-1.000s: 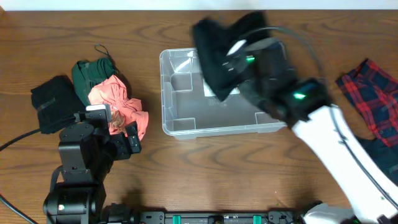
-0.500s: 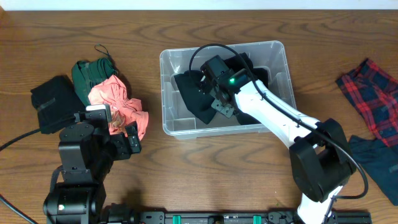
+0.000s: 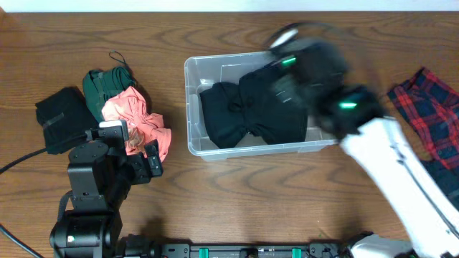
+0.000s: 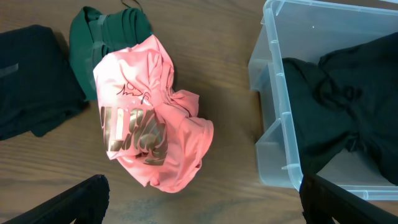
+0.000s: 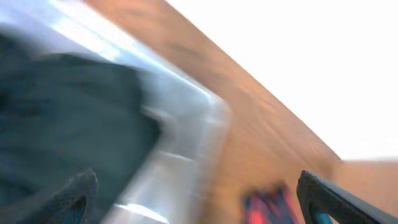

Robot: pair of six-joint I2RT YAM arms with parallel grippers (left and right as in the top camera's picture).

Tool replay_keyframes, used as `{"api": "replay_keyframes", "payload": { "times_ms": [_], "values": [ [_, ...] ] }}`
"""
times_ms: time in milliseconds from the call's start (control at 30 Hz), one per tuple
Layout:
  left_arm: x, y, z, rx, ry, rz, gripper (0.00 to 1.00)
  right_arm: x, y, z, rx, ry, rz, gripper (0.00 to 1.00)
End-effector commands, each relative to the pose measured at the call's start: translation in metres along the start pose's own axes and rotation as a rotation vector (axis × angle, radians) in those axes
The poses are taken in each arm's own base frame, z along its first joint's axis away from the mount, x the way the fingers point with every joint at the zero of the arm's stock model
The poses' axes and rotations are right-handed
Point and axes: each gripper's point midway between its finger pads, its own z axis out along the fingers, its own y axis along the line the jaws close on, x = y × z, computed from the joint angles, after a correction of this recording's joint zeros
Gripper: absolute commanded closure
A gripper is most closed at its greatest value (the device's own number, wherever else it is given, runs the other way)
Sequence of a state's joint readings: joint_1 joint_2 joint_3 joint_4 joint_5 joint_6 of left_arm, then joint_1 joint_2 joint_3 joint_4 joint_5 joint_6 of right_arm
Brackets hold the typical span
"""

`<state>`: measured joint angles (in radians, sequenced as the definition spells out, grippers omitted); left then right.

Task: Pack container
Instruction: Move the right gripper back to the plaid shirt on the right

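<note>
Packing the container (image 3: 188, 100), centred on the desk (image 3: 237, 193), black garment (image 3: 251, 118) inside: right tool (image 5: 199, 196), spread and empty, best raised clear before the pink shirt (image 4: 149, 130) is taken by the spread left tool (image 4: 205, 202).

The left arm (image 3: 92, 188) sits folded at the near left of the worktop (image 3: 237, 193). Its black links are stacked close over the base, and the wrist points towards the far side. The left gripper (image 4: 202, 208) has its jaws spread wide. One dark fingertip (image 4: 68, 202) shows in each lower corner of the wrist view, with nothing between them.

The right arm (image 3: 391, 168) reaches from the near right, slanting up and leftward. Its white link and the dark wrist end are blurred, with two green lights showing. The right gripper (image 5: 196, 202) also has its jaws wide apart and grips nothing. Its wrist view is blurred throughout.
</note>
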<state>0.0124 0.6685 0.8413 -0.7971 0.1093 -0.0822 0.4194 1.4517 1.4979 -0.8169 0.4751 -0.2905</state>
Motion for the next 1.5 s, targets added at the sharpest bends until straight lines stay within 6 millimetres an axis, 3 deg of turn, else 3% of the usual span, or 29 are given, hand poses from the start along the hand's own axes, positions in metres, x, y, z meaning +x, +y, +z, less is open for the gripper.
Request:
{"api": "replay_keyframes", "payload": {
  "times_ms": [0,100,233,367,533,900,1133,1200,1367,1467],
  "values": [
    [-0.007,-0.002,-0.004,0.01,-0.019,-0.011,0.02,0.054,-0.065,0.023,0.139,0.171,0.156,0.01],
    [-0.007,-0.002,-0.004,0.01,-0.019,-0.011,0.02,0.114,-0.106,0.049,0.172,0.331,0.261,0.01],
    [-0.007,-0.002,-0.004,0.01,-0.019,-0.011,0.02,0.199,-0.134,0.083,0.151,0.548,0.331,0.01],
    [-0.007,-0.002,-0.004,0.01,-0.019,-0.011,0.02,0.256,-0.141,0.114,0.133,0.673,0.401,0.01],
    [-0.005,-0.002,-0.004,0.009,-0.011,-0.011,0.02,0.307,-0.139,0.146,0.11,0.784,0.436,0.01],
    [-0.005,-0.002,-0.004,0.009,-0.012,-0.011,0.02,0.36,-0.129,0.21,0.058,0.831,0.342,0.01],
    [-0.005,-0.002,-0.004,0.009,-0.012,-0.011,0.02,0.394,-0.119,0.234,0.048,0.872,0.335,0.02],
    [-0.006,-0.002,-0.004,0.009,-0.013,-0.011,0.02,0.4,-0.118,0.236,0.049,0.877,0.346,0.13],
    [-0.006,-0.002,-0.004,0.01,-0.015,-0.011,0.02,0.396,-0.109,0.241,-0.016,0.833,0.386,0.6],
    [-0.006,-0.002,-0.004,0.01,-0.015,-0.011,0.02,0.391,-0.1,0.242,-0.065,0.813,0.401,0.81]
  ]
}}
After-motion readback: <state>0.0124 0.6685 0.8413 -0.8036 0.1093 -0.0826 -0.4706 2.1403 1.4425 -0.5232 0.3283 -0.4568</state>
